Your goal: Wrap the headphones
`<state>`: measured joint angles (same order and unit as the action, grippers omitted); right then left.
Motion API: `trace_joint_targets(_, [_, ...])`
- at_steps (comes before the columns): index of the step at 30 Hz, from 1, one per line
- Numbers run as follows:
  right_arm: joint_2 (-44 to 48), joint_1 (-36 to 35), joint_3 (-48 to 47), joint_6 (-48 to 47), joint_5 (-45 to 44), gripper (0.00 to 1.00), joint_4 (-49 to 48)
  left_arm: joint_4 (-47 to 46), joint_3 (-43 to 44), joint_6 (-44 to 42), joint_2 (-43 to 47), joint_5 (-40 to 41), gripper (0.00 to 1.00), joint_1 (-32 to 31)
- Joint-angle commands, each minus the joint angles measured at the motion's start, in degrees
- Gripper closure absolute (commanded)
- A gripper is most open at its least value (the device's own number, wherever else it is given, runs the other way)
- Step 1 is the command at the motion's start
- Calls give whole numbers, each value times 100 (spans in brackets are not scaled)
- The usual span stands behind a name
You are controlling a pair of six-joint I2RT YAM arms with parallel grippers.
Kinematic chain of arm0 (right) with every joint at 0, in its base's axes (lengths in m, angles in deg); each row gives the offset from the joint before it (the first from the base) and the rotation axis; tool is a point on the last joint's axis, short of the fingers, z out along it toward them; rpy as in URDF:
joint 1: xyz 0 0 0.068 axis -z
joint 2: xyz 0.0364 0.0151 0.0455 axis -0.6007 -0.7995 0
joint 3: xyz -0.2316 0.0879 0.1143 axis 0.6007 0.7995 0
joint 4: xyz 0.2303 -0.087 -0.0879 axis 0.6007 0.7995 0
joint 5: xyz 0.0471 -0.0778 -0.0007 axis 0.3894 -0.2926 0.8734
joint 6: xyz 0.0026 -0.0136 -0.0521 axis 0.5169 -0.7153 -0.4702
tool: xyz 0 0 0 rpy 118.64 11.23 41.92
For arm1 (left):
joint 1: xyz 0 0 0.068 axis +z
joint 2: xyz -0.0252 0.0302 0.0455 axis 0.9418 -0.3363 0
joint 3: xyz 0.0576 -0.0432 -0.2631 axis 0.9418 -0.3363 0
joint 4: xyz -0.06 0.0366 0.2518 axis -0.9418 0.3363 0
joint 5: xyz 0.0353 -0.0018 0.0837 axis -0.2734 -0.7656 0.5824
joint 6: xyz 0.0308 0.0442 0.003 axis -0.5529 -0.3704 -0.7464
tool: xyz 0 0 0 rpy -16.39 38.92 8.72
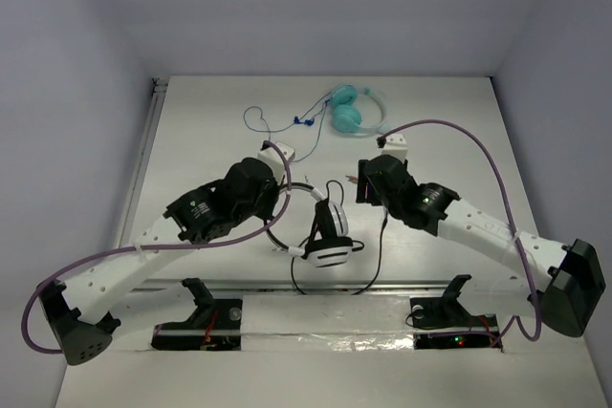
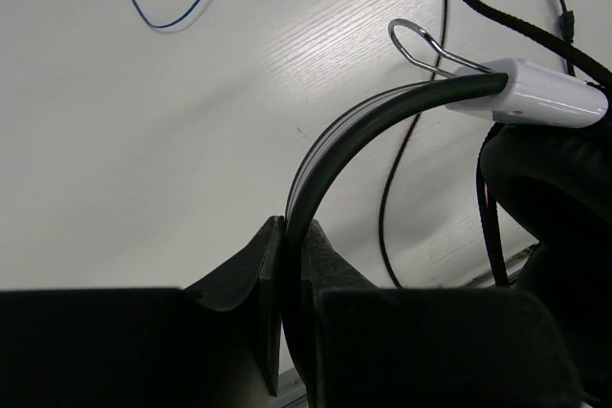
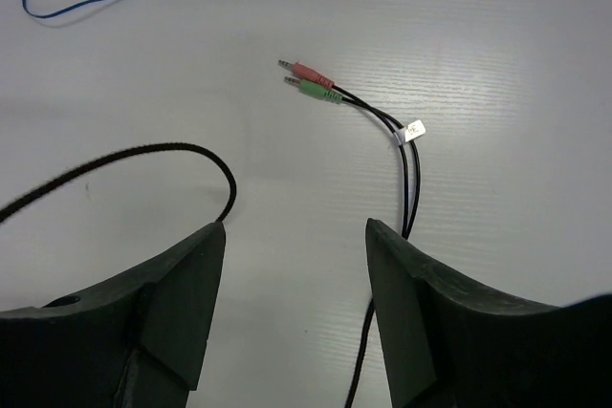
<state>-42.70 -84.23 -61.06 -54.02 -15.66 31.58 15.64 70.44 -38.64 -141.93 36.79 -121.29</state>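
Observation:
The headphones [image 1: 328, 247] hang from my left gripper above the table, white earcups and black pads between the two arms. My left gripper [image 1: 280, 202] is shut on their black-and-white headband [image 2: 375, 118], which arcs up from between the fingers [image 2: 295, 228] to a white earcup slider [image 2: 545, 93]. Their thin dark cable [image 1: 379, 253] loops along the front of the table. My right gripper [image 1: 362, 185] hovers open over the bare table [image 3: 296, 228], holding nothing. The cable's pink and green plugs [image 3: 312, 80] lie just ahead of it, and a braided stretch of cable [image 3: 143, 151] curves to its left fingertip.
Small teal headphones [image 1: 354, 110] lie at the back of the table with a thin blue cable [image 1: 275, 129] trailing left. Two black stands [image 1: 206, 298] [image 1: 445, 303] sit at the near edge. Grey walls close in both sides.

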Motion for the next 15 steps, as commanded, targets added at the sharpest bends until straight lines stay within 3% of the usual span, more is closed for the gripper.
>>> trace_joint_targets(1, [217, 20, -168, -76, -4, 34, -397, -631, 303, 72, 312, -658, 100, -13])
trace_joint_targets(6, [7, 73, -431, -568, 355, 36, -1187, -1078, 65, 177, 250, -1775, 100, -13])
trace_joint_targets(10, [111, 168, 94, -762, 1302, 41, -2467, -957, 283, 292, 250, -1522, 100, -13])
trace_joint_targets(14, [674, 959, 1150, -359, 2745, 62, -3798, -825, 661, 362, 329, -1074, 100, -13])
trace_joint_targets(15, [788, 1047, 1247, -271, 2851, 78, -3878, -781, 741, 423, 347, -986, 100, -13])
